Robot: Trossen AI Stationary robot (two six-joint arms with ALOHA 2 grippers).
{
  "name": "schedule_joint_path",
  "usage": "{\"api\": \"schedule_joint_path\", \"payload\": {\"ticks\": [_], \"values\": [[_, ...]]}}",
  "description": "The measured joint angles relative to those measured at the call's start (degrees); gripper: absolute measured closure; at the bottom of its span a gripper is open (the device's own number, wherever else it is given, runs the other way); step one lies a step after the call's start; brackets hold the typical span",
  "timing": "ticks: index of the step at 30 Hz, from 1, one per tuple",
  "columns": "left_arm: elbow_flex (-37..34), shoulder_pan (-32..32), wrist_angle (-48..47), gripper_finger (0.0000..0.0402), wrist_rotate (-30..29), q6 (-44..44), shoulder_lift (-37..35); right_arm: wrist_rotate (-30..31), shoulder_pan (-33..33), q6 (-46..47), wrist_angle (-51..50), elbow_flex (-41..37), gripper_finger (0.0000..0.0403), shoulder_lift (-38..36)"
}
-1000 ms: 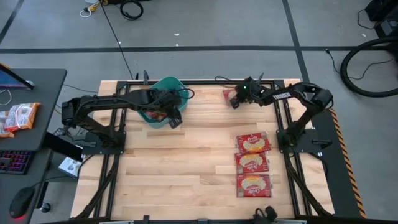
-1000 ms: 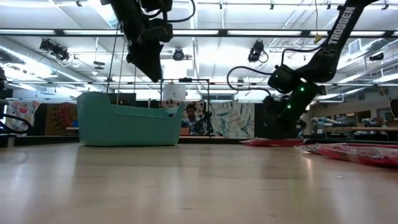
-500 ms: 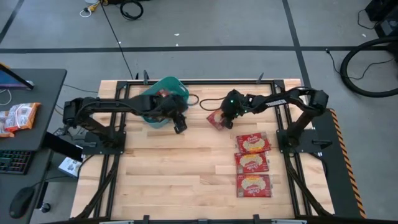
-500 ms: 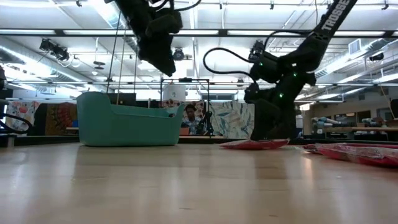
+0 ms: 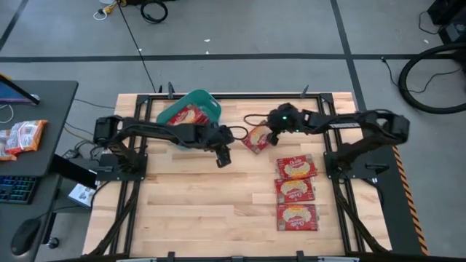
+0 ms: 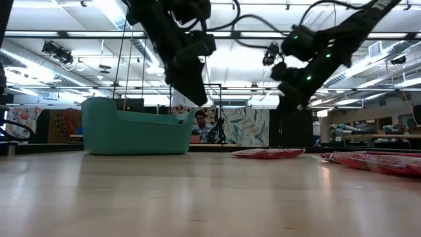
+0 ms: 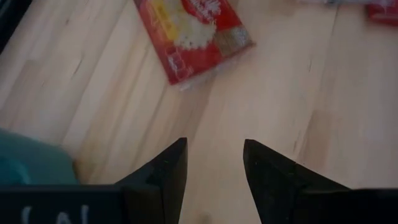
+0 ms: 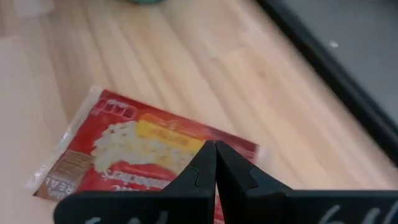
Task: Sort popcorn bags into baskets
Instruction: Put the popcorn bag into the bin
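Observation:
One red popcorn bag (image 5: pixel 256 139) lies flat on the table between my two grippers; it also shows in the low view (image 6: pixel 268 153). My right gripper (image 5: pixel 271 137) hovers just above it, shut (image 8: pixel 216 152), with the bag (image 8: pixel 143 149) beneath the fingers. My left gripper (image 5: pixel 224 159) is open (image 7: pixel 214 155) in the air, a little left of and nearer than that bag (image 7: pixel 193 31). The teal basket (image 5: pixel 212 106) stands at the far left (image 6: pixel 135 131) with a red bag (image 5: pixel 188 115) inside. Three more bags (image 5: pixel 295 191) lie in a column on the right.
A side desk left of the table holds an orange-and-white snack packet (image 5: pixel 22 137) and a keyboard. Bare wood spreads across the near half of the table (image 5: pixel 204 211). Both arm bases sit at the table's left and right edges.
My right gripper slid one bag along the table from the far edge toward the middle, then rose off it, leaving it flat. My left gripper moved from above the basket toward the right and the near edge, closer to that bag.

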Motion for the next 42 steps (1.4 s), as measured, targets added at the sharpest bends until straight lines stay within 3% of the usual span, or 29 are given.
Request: {"api": "schedule_joint_path", "payload": {"ticks": [11, 20, 28, 36, 42], "values": [[0.2, 0.2, 8.3, 0.024, 0.5, 0.5, 6.2, 0.5, -4.2, 1.1, 0.6, -8.1, 0.0393, -16.5], [9.3, 1.1, 8.8, 0.024, 0.6, 2.7, 16.3, 1.3, -4.6, 0.6, 1.2, -8.5, 0.0394, -18.4], [17.2, 3.8, 8.8, 0.024, 0.6, 6.8, 24.4, 9.2, -4.5, 0.3, 1.8, -9.2, 0.0394, -21.6], [18.5, 5.8, 12.5, 0.024, 0.6, 10.1, 28.3, 9.7, -4.4, 0.2, 2.6, -11.0, 0.0393, -26.2], [18.7, 5.2, 2.2, 0.024, 1.5, 10.8, 28.2, 8.6, -4.4, 0.2, 1.3, -11.0, 0.0393, -26.8]]}}
